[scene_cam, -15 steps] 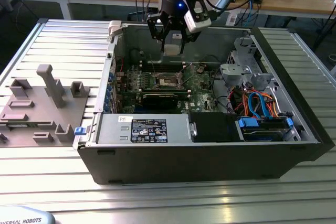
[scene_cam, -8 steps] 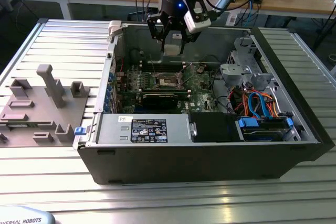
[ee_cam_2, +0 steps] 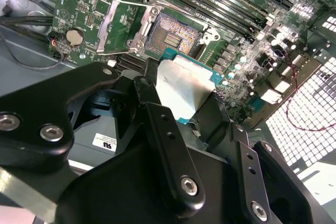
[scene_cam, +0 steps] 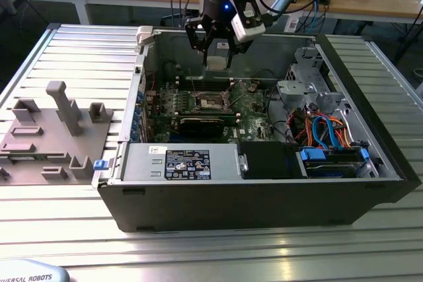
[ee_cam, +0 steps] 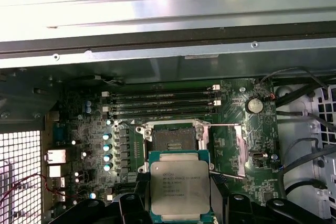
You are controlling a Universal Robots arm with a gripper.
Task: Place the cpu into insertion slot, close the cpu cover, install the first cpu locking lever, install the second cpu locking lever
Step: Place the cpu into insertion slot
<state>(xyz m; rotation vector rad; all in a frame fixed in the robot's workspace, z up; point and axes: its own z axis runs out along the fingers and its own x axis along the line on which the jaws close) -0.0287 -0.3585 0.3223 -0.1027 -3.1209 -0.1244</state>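
My gripper (scene_cam: 217,49) hangs inside the open computer case (scene_cam: 370,183), above the green board, and is shut on the cpu (scene_cam: 217,62). In both wrist views the cpu (ee_cam: 179,187) is a flat square chip with a silvery top and a teal edge, held between my black fingers (ee_cam_2: 152,90). The insertion slot (ee_cam: 170,141) lies bare just beyond the chip, its dark pin field showing (ee_cam_2: 170,31). Beside the slot the cpu cover (ee_cam_2: 118,24) stands flipped open. Thin locking levers (ee_cam: 227,125) stick out unlatched near the cover.
Long memory slots (ee_cam: 163,103) run along the far side of the socket. A black card (scene_cam: 205,125) and the power supply (scene_cam: 188,163) sit in front of it. A drive cage with coloured cables (scene_cam: 324,127) fills the exterior view's right. A grey fixture block (scene_cam: 53,130) lies at the left.
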